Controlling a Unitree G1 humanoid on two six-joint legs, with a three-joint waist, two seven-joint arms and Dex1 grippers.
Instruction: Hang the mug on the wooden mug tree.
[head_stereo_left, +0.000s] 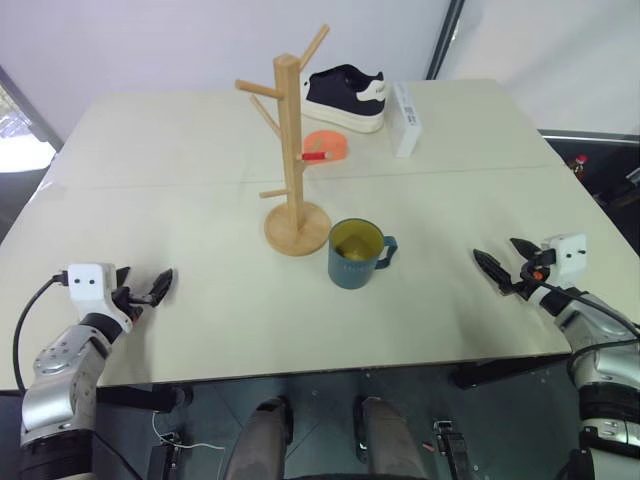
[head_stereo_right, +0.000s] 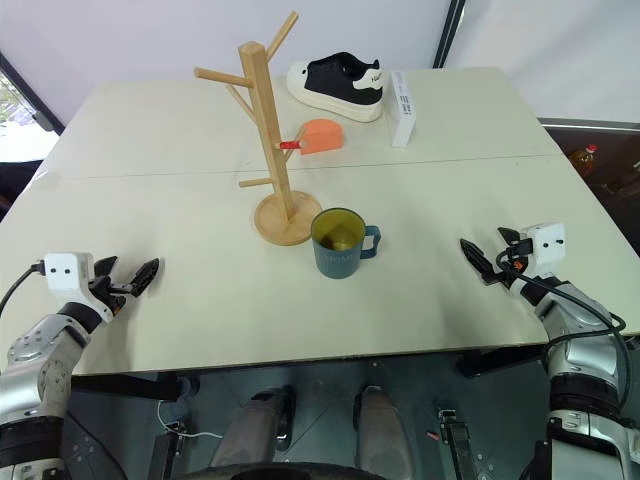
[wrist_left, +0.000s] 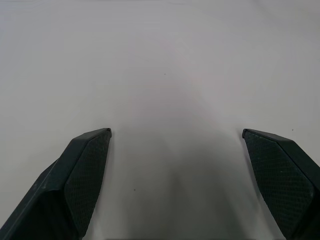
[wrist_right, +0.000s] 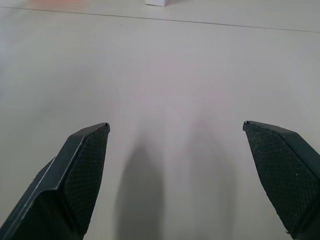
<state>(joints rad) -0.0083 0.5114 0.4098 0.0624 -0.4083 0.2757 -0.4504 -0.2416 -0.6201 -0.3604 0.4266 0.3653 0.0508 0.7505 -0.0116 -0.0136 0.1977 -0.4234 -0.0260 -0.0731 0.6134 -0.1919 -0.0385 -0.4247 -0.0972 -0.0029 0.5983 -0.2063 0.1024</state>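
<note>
Start of the hanging task, seen from the head. The mug (head_stereo_left: 357, 254) stands upright on the table (head_stereo_left: 180, 190), handle toward three o'clock, just beside the tree (head_stereo_left: 291, 150) base at its four o'clock. Both pincers are apart and empty: the left gripper (head_stereo_left: 146, 291) hovers near the table's front edge at nine o'clock of the mug, the right gripper (head_stereo_left: 508, 268) at three o'clock. We judge the main risks to be a bump that topples the tree, given how near the mug sits, and a handle that misses the angled pegs. The table is a pale matte top with a seam across it; behind the tree lie a shoe (head_stereo_left: 346, 98), an orange object (head_stereo_left: 324, 146) and a white box (head_stereo_left: 405, 118), with white walls beyond
</note>
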